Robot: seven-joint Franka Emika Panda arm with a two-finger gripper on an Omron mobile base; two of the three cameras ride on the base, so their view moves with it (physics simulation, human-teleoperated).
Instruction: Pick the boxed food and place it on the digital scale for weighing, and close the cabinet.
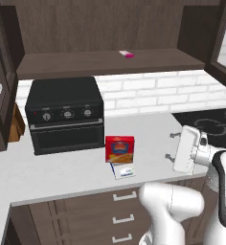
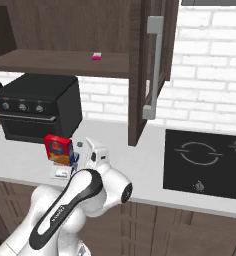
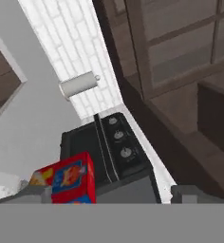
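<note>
**A:** Where is the boxed food (image 1: 119, 149) right now?

**B:** Standing upright on the digital scale (image 1: 122, 170), on the bench (image 1: 62, 174) just in front of the black toaster oven (image 1: 64, 114). The red face looks toward the robot, and a strip of the scale's white edge pokes out in front of it.

**A:** So that part of the job looks done?

**B:** I judge so. The cabinet (image 2: 140, 70) is what's left: its doors stand swung out, and the one with the silver handle (image 2: 152, 67) hangs over the bench beside the stovetop (image 2: 205, 162).

**A:** And the gripper (image 1: 171, 146)?

**B:** Its jaws are spread wide with nothing between them, hovering to the right of the box and apart from it.

**A:** If the box had to be moved again, how would it handle?

**B:** Probably light and fairly stiff, a thin card carton, so easy to lift but easy to tip since it stands tall on a narrow base. The printed faces likely slip a little. I'd take it across the two red sides, around mid-height, squeezing gently so the walls don't cave.

**A:** Anything else nearby?

**B:** A tiny pink-and-white item (image 1: 126, 54) lies on the cabinet shelf, well apart from everything.
</note>
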